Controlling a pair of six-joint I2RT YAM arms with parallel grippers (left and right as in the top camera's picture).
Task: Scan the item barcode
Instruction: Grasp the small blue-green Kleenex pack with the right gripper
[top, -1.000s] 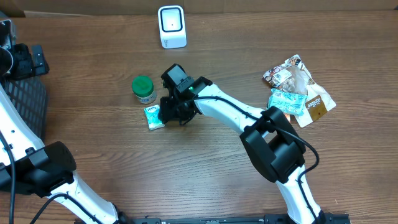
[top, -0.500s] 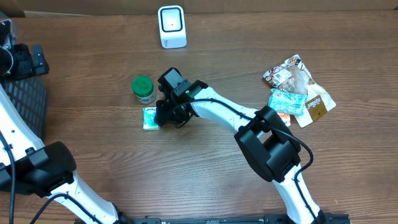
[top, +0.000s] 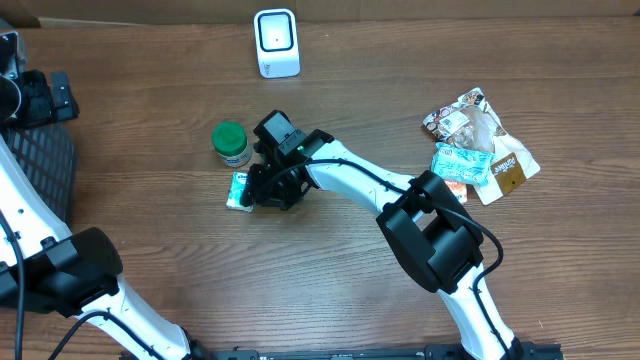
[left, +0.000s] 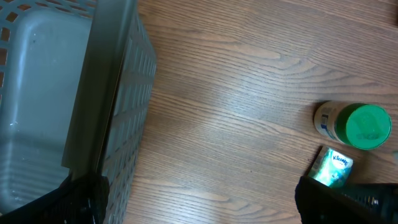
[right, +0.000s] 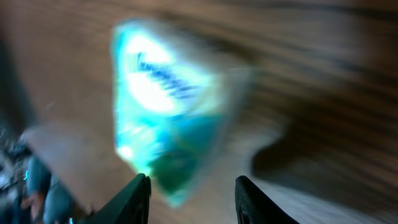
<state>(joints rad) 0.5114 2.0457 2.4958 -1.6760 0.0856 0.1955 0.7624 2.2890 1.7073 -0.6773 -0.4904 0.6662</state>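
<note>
My right gripper (right: 191, 190) has its fingers partly apart at the corner of the little blue packet (right: 165, 106). It is too blurry to tell if I grip it. The packet is just beside the green-capped bottle (top: 231, 143). A loose pinch could let the packet slip, or I might bump the bottle. Only the top view shows the scanner (top: 276, 42), well apart.

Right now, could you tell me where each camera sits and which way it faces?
Overhead: above the table, facing down; both arms show.
Left wrist: on the left arm, facing down at basket, bottle, packet; its fingers at the bottom corners.
Right wrist: close over the blurred packet; its fingertips at the bottom.
Shared: all three show the packet.
</note>
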